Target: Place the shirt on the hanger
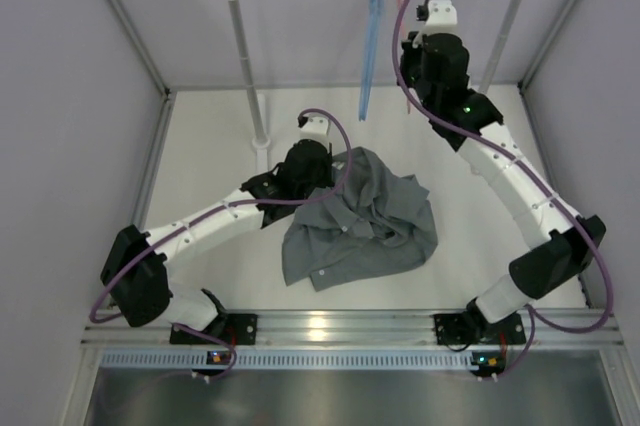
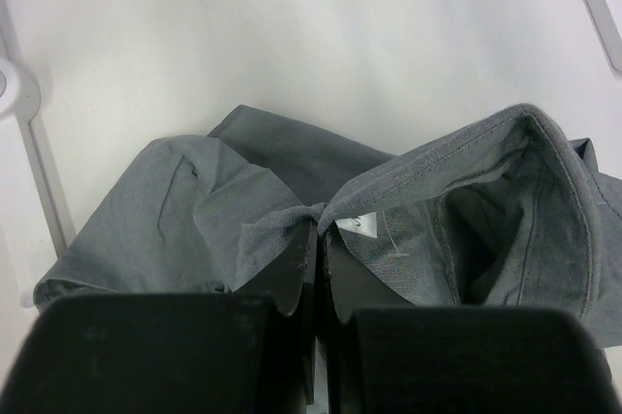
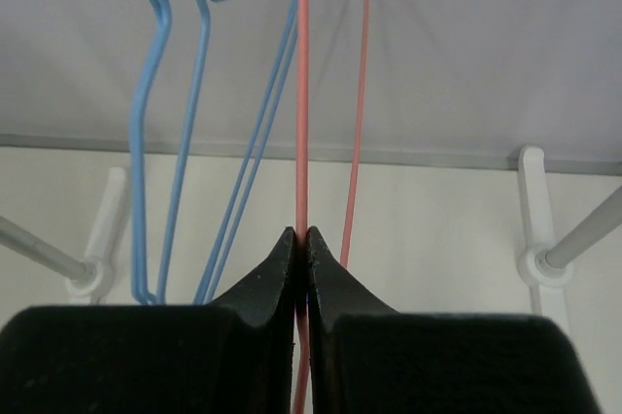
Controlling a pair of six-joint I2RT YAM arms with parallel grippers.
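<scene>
Here shirt (image 2: pixel 185 215) bears white label (image 2: pixel 358 225), unreadable.

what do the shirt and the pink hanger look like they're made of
The shirt: soft woven cloth, matte grey, probably cotton or a blend; it crumples into folds and shows stitched seams. The hanger: thin wire, smooth salmon pink, likely coated metal, though plastic is possible; its strands run narrow and straight.

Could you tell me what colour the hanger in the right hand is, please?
The hanger is salmon pink, clearest in the right wrist view.
</scene>
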